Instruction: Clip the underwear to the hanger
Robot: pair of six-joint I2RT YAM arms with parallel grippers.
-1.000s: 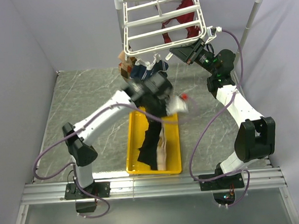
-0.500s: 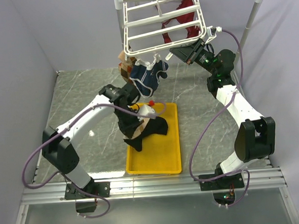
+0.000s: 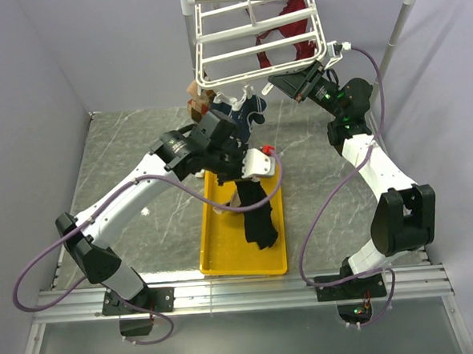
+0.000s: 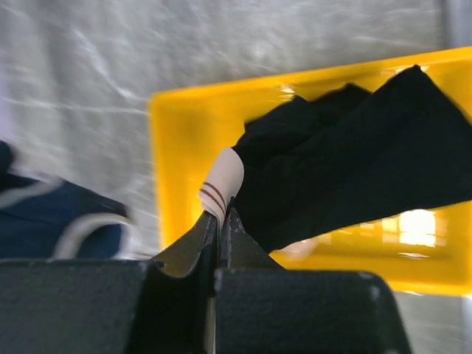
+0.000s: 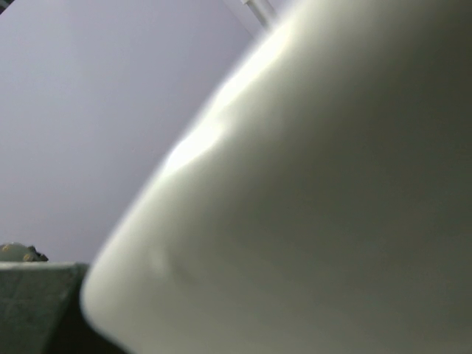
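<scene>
My left gripper (image 3: 243, 175) is shut on the underwear (image 3: 257, 212), black cloth that hangs from it over the yellow tray (image 3: 226, 262). In the left wrist view the jaws pinch a white waistband edge with red stripes (image 4: 220, 185), and the black cloth (image 4: 354, 162) spreads to the right. The hanger (image 3: 252, 32), a white rack of bars, hangs at the top centre with small clips below. My right gripper (image 3: 285, 84) is raised at the rack's lower right corner. Its wrist view is filled by a blurred pale surface (image 5: 310, 206), so its fingers are hidden.
A navy pair with white trim (image 3: 237, 117) hangs from the rack's front clips, just behind my left wrist; it also shows in the left wrist view (image 4: 44, 221). A red garment (image 3: 287, 21) hangs behind the rack. The white pole stand (image 3: 396, 31) rises at the right.
My left gripper has moved up a little toward the rack with the underwear. The cloth, bunched at the tray's left side before, now hangs straight over the tray. The right arm has not moved.
</scene>
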